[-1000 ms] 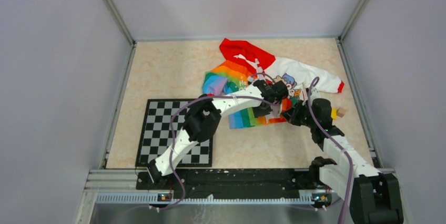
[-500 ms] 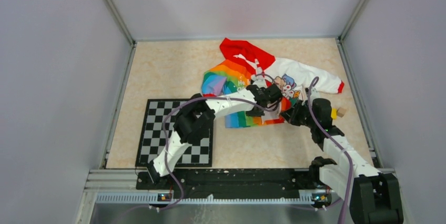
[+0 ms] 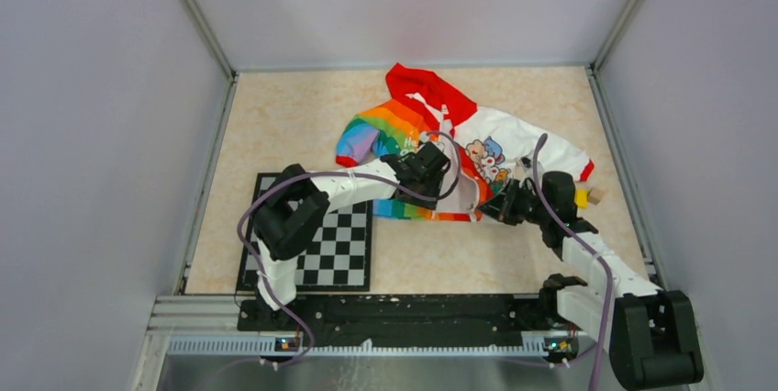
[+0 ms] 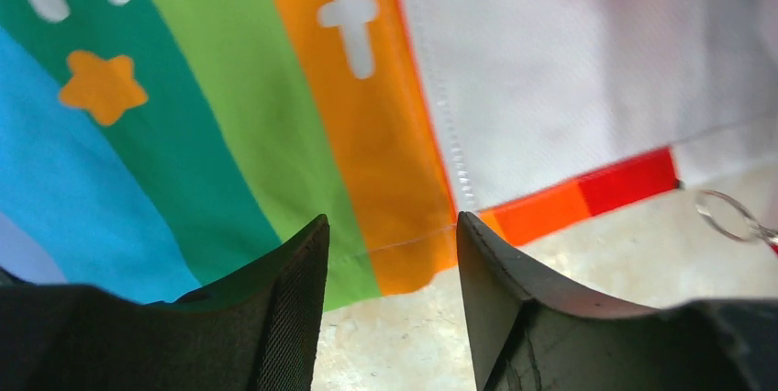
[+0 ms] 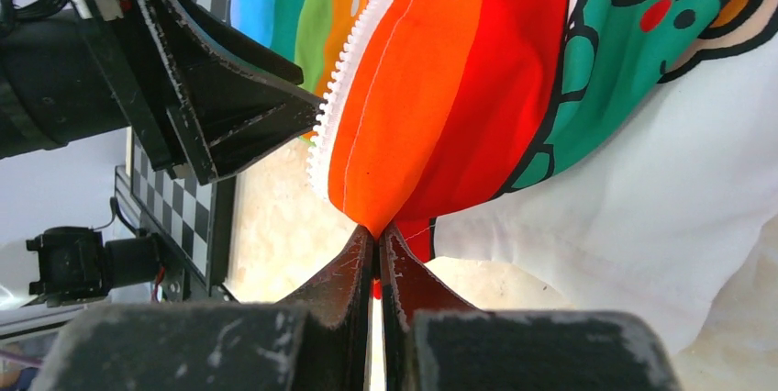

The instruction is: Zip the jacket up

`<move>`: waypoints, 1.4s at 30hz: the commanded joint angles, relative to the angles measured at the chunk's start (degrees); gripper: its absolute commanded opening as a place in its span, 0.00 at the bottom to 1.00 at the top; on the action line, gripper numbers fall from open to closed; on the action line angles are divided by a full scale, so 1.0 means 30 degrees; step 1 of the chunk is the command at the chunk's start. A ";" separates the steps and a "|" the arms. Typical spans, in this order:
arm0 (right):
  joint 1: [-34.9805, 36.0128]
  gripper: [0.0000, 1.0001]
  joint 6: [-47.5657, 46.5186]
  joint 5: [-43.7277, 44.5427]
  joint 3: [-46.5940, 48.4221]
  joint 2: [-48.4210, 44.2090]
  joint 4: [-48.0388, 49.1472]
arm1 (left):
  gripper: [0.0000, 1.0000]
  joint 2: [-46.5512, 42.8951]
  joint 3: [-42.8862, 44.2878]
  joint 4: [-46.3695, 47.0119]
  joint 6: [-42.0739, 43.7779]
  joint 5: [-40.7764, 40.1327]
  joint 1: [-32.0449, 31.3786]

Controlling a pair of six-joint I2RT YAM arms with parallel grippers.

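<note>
The jacket (image 3: pixel 463 143) lies in the middle of the table, red hood far, rainbow half left, white cartoon half right. My left gripper (image 3: pixel 429 169) hovers over the rainbow half's lower hem. In the left wrist view it is open (image 4: pixel 390 221) and empty, over the orange stripe (image 4: pixel 404 161) beside the white zipper tape (image 4: pixel 454 143). My right gripper (image 3: pixel 500 208) is at the jacket's bottom edge. In the right wrist view it is shut (image 5: pixel 377 230) on the orange-red hem fabric (image 5: pixel 431 88), with the white zipper teeth (image 5: pixel 353 70) running up to its left.
A black-and-white checkerboard mat (image 3: pixel 321 249) lies at the near left under the left arm. A small wooden block and a yellow piece (image 3: pixel 589 196) sit to the right of the right wrist. A metal ring (image 4: pixel 729 215) lies by the red hem. Grey walls enclose the table.
The left arm has swung left, and the jacket has shifted left and spread out flatter. The right gripper has kept its hold on the hem and followed slightly left.
</note>
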 commanded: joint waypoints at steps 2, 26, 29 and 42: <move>0.0152 0.00 0.0022 -0.0746 -0.0240 0.0004 0.1310 | 0.59 -0.0738 0.1019 0.0504 0.1175 0.0788 -0.0385; 0.0162 0.00 0.0199 -0.1036 -0.0713 0.0743 0.2349 | 0.47 0.3892 0.4807 -0.2945 0.0554 -0.3089 -0.1295; 0.0156 0.00 0.0200 -0.0937 -0.0531 0.1072 0.2110 | 0.36 0.4541 0.5832 -0.4297 0.0610 -0.3809 -0.1155; 0.1557 0.00 0.0146 -0.2726 0.0232 0.3361 0.3133 | 0.15 0.1137 0.1956 0.0117 0.1269 -0.0525 -0.0826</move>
